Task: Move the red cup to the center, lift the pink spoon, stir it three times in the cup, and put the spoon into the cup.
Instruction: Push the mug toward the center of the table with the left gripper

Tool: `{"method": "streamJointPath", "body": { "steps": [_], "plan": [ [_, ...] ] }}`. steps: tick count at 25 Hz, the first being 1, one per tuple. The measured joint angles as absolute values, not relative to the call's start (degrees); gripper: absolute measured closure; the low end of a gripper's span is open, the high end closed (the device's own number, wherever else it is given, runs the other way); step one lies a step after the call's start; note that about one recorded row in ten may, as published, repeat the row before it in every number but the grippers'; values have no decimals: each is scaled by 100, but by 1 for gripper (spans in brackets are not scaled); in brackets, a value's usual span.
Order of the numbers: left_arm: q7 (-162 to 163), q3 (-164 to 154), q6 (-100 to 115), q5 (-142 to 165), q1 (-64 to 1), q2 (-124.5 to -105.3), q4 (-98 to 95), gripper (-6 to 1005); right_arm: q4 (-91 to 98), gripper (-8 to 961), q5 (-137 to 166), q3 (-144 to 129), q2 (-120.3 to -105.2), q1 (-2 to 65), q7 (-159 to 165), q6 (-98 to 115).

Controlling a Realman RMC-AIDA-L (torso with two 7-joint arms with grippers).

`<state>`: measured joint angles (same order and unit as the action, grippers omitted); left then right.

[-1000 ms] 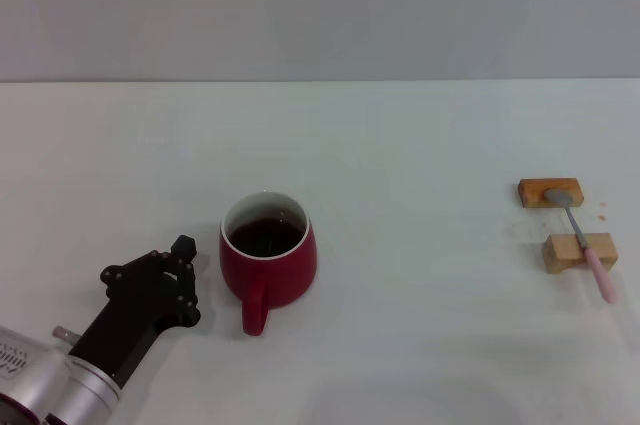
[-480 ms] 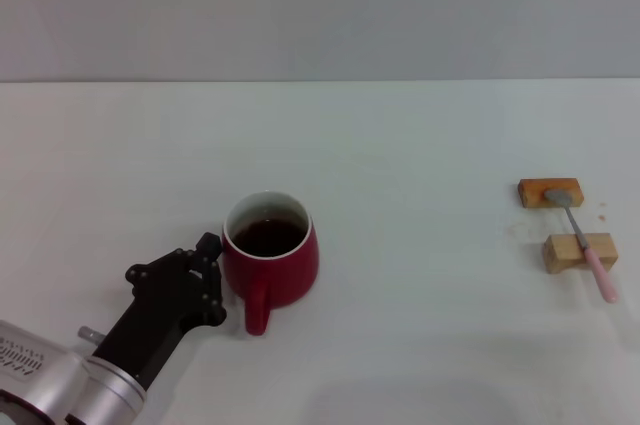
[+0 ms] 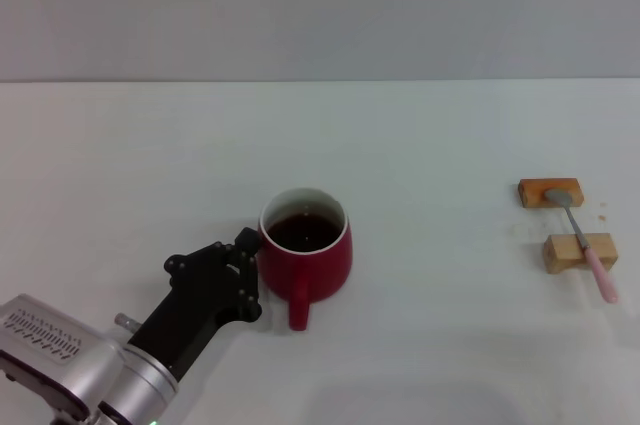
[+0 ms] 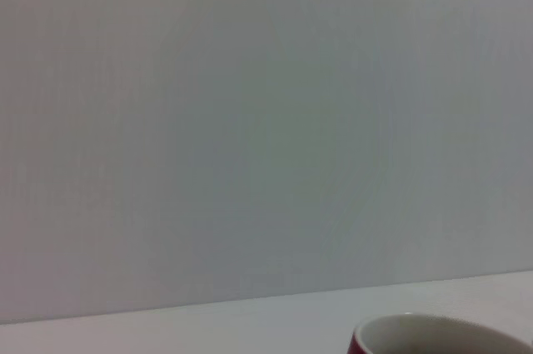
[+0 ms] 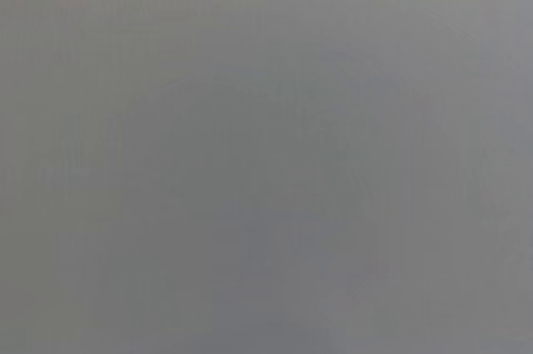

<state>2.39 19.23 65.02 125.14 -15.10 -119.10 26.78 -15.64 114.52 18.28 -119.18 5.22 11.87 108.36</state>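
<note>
On the white tabletop (image 3: 420,125), seen from the head camera, the red cup (image 3: 306,257) stands upright a little to the robot's left of the middle, dark liquid inside its white inner wall and its loop handle turned toward the robot. The left gripper (image 3: 243,265) sits low against the cup's left side, its black tip touching the red wall just below the rim; whether its fingers are spread or pressed together cannot be told from here (the black housing hides them). The silver forearm behind it runs down to the lower left corner. Well apart, far over on the robot's right, the pink spoon (image 3: 585,245) lies across two small wooden blocks: its grey bowl rests on the farther block (image 3: 550,192), its neck crosses the nearer block (image 3: 579,253), and its pale pink handle juts past that block toward the robot.

From the left wrist camera, only a sliver of the red cup (image 4: 441,337) shows, its white rim and a bit of red wall, with the pale tabletop and a plain grey wall (image 4: 250,121) behind.

The right wrist camera gives a flat grey field (nothing to make out), and the right gripper appears in no view.
</note>
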Motion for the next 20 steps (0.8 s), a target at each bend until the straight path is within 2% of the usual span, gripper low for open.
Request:
{"method": "streamJointPath", "body": {
  "steps": [20],
  "plan": [
    [243, 1897, 6567, 12505, -1518, -11907, 2541, 1002, -1544, 239, 11433, 1828, -11927, 492, 1187, 10826]
  ]
}}
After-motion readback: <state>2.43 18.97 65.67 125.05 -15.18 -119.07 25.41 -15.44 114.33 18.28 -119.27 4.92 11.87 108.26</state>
